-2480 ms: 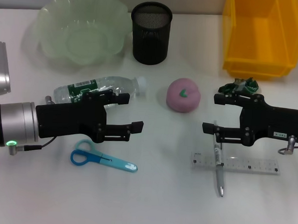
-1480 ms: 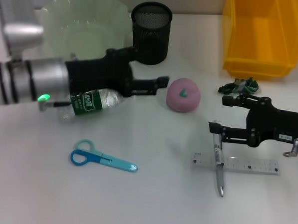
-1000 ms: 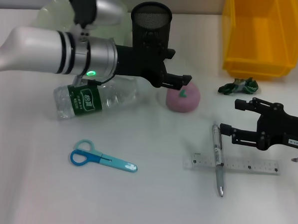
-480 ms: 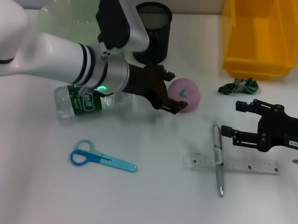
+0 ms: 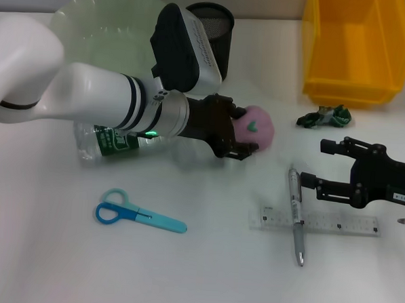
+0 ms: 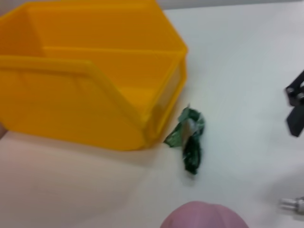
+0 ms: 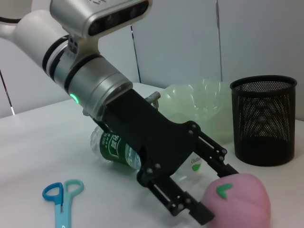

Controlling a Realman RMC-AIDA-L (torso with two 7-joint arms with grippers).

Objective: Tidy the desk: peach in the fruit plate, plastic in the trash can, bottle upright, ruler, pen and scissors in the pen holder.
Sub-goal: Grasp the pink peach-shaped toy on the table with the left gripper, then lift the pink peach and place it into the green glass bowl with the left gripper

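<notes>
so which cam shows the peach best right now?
Right wrist view: peach mostly in view, left gripper fingers open around it. Head view: the gripper partly hides it. Left wrist view: only its top edge.

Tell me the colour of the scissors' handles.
The scissors have one blue and one turquoise handle, the blades' sheath paler turquoise. Clearest in the head view.

white desk surface (image 5: 203, 274), pale wall panels (image 7: 180, 42) behind the desk
</notes>
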